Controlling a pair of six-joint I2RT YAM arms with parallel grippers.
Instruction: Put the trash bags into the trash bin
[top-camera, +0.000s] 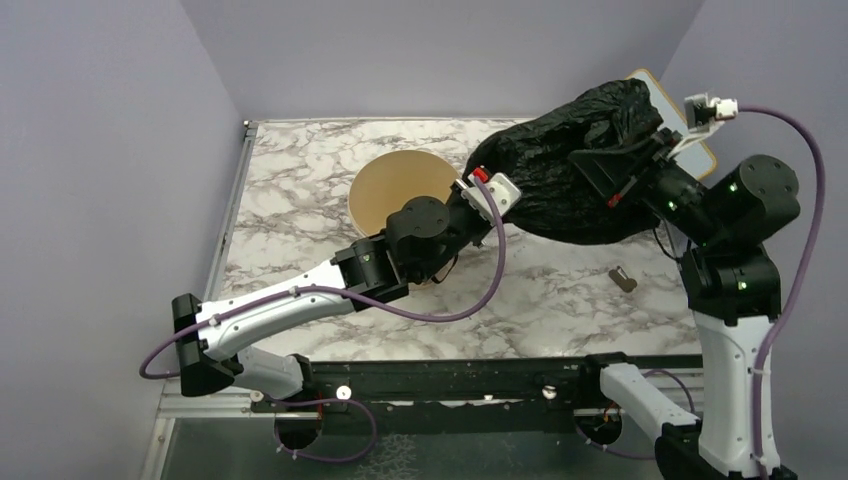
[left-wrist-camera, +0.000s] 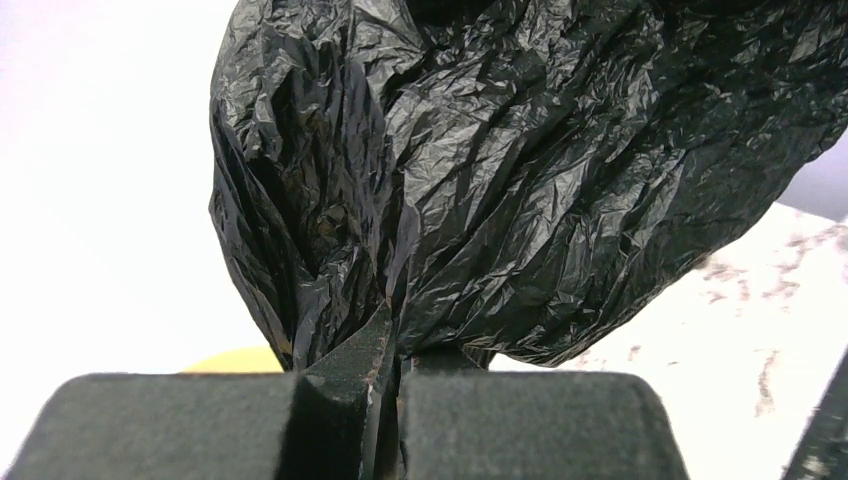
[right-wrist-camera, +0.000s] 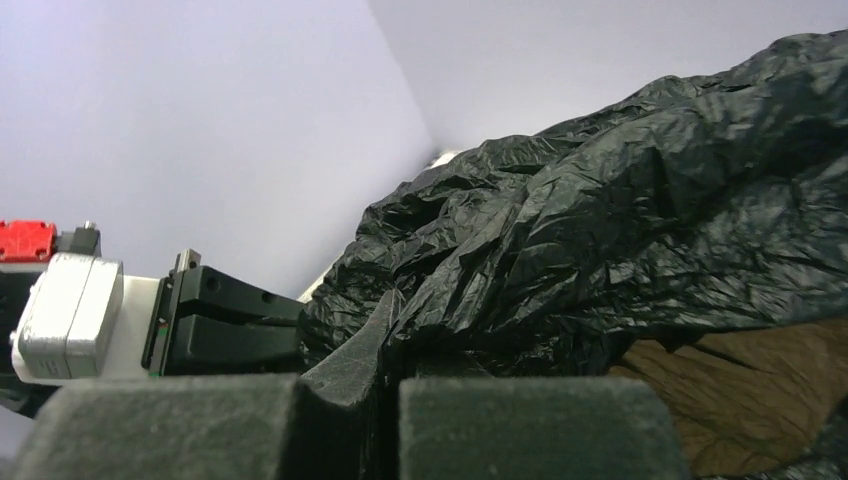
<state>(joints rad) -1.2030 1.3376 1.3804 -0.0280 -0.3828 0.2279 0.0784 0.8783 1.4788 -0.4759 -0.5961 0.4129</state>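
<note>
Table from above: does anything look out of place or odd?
A small dark scrap lies loose on the marble table near the right arm, too small to identify. Otherwise, the black bag hangs between both arms, beside the tub, not in it.

the trash bag (top-camera: 560, 200) hangs right of the trash bin (top-camera: 395, 185), between left tool (left-wrist-camera: 393, 350) and right tool (right-wrist-camera: 392, 330).

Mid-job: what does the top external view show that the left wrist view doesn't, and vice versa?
Only the top view: the open mouth of the round beige tub, left of the crinkly black plastic bag; the right hand shut on that bag; a small dark object lying loose. Only the left wrist: the left hand pinching a fold, close up. Both: the bag's wrinkled black bulk.
</note>
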